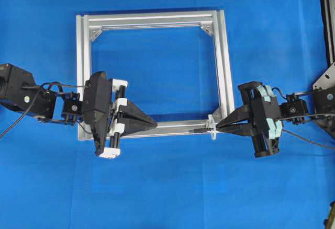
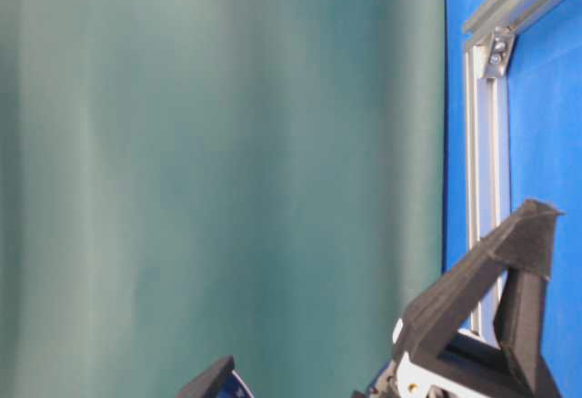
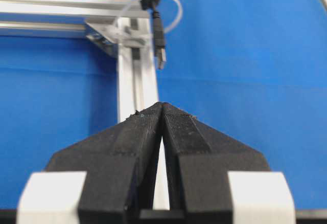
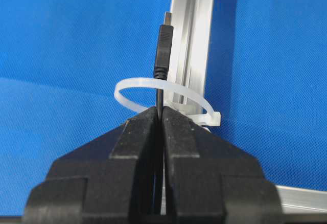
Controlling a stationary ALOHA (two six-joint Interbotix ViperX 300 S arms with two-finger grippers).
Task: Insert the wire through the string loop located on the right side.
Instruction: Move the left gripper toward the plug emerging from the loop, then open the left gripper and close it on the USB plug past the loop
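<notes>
The left hand (image 1: 155,125) is seen closed and empty over the frame's (image 1: 84,72) bottom rail. The thin black wire (image 4: 162,50), metal-tipped plug pointing toward 9 o'clock, is threaded through the white loop (image 4: 153,83) and pinched by the right hand (image 1: 220,127).

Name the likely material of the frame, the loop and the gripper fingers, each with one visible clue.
Frame: probably aluminium, silvery and grooved.
Loop: apparently translucent white plastic, a thin flat band.
Right gripper fingers: seemingly matte black printed plastic, finely ridged, shut on the wire.
</notes>
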